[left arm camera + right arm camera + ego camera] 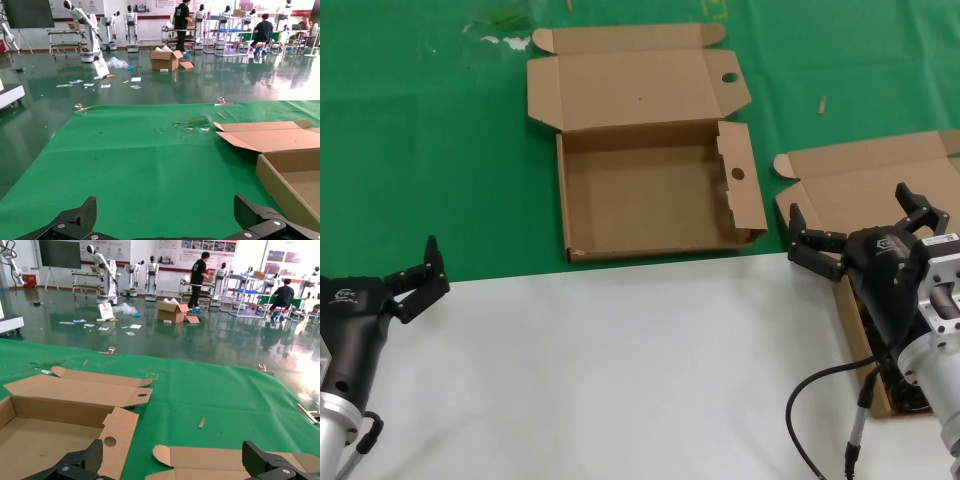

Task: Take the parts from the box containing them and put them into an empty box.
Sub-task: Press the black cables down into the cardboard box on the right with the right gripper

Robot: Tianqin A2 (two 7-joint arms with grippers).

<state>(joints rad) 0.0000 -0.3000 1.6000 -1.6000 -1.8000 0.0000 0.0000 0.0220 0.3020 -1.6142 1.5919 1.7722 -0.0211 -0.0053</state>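
Two brown cardboard boxes, both open

We see the hole-punched mailer box [650, 190] lying empty; the plain-lidded box [860, 200] sits well right.

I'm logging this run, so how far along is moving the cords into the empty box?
Nothing looks done: the empty box, with round holes in its flaps, shows only bare cardboard. Nothing is in hand: the right gripper hangs with open fingers above the plain-lidded box, and the left gripper waits open near the table's left. The dark parts barely show behind the right arm, so every transfer appears left to do.
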